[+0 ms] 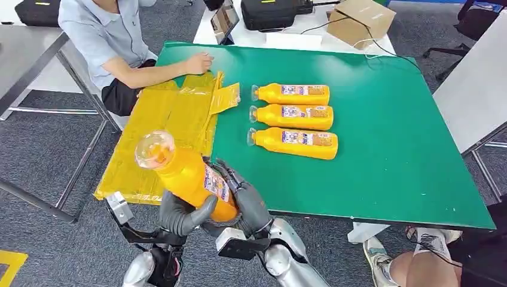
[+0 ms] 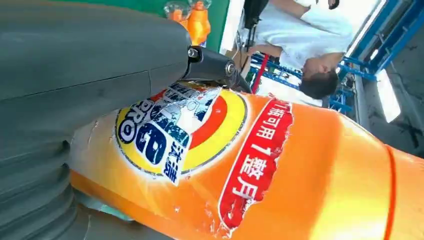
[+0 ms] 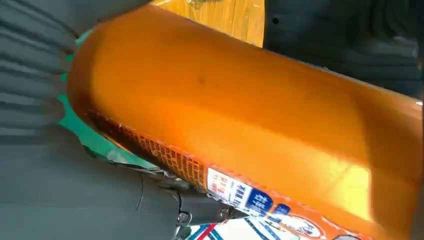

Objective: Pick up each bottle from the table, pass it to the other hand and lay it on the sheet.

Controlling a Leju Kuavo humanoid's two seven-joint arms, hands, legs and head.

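An orange bottle (image 1: 188, 176) with a clear cap is held tilted over the table's front left corner, cap pointing up and to the left. My left hand (image 1: 179, 216) wraps its lower end from the left and my right hand (image 1: 248, 203) is open at its right; only the left holds it. Close up, the bottle's label (image 2: 300, 175) lies under my left hand's thumb (image 2: 75, 75), and its orange body (image 3: 250, 125) shows beside my right hand (image 3: 65, 190). The yellow sheet (image 1: 161, 131) covers the table's left part. Three more orange bottles (image 1: 293, 118) lie side by side mid-table.
A person in a light shirt sits at the far left with a hand (image 1: 197, 63) on the sheet's far edge. The green table (image 1: 388, 149) has bare room on its right half. A cardboard box (image 1: 360, 21) and black cases stand behind it.
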